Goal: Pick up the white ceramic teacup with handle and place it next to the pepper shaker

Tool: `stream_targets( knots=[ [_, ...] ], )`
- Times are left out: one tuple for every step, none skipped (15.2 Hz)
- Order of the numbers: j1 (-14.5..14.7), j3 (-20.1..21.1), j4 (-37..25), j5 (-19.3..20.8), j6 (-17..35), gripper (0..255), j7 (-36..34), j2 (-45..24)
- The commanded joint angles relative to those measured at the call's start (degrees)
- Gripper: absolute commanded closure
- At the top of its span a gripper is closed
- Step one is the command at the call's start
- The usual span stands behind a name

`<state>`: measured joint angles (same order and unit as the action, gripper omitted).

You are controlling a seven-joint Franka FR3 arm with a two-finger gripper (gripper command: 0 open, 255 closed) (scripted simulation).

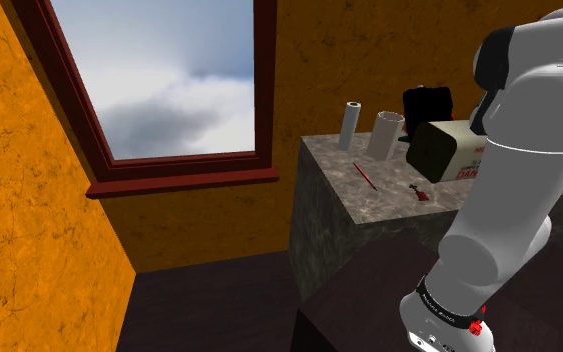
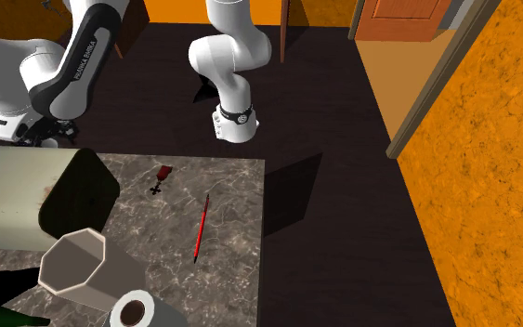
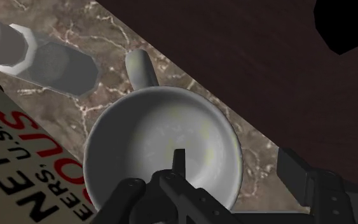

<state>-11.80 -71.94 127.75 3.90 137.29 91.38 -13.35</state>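
Wrist view: pincer spread astride the teacup rim (handle opposite), counter edge near, dark floor beyond

Spread claw astride teacup rim

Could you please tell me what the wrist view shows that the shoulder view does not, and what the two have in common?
Wrist view, of the two: the white teacup seen from above, its handle pointing away from the gripper, whose fingers stand apart, one over the bowl and one outside the rim. Shoulder view, of the two: the window, the red pencil and the white arm. Both: the marbled counter and the lettered box.
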Motion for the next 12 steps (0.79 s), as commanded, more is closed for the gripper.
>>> stream_targets(
  knots=[
    [0.0, 0.0, 0.0, 0.0, 0.0, 0, 0.0, 0.0],
    [0.0, 0.0, 0.0, 0.0, 0.01, 0, 0.0, 0.0],
    [0.0, 0.0, 0.0, 0.0, 0.0, 0, 0.0, 0.0],
    [0.0, 0.0, 0.0, 0.0, 0.0, 0, 0.0, 0.0],
    [3.23, -2.76, -0.52, 2.75, -1.96, 0, -1.95, 2.28],
    [6.91, -5.83, -1.15, 5.93, -4.08, 0, -4.21, 4.93],
    [11.44, -9.47, -1.94, 10.08, -6.52, 0, -7.17, 8.41],
    [15.68, -12.43, -2.81, 15.97, -9.24, 0, -11.34, 13.35],
    [15.16, -11.91, -2.81, 15.97, -9.24, 0, -11.34, 13.35],
    [14.71, -11.46, -2.81, 15.97, -9.24, 0, -11.34, 13.35],
    [14.64, -11.39, -2.81, 15.97, -9.24, 0, -11.34, 13.35],
    [14.59, -11.33, -2.81, 15.97, -9.24, 0, -11.34, 13.35]
  ],
)
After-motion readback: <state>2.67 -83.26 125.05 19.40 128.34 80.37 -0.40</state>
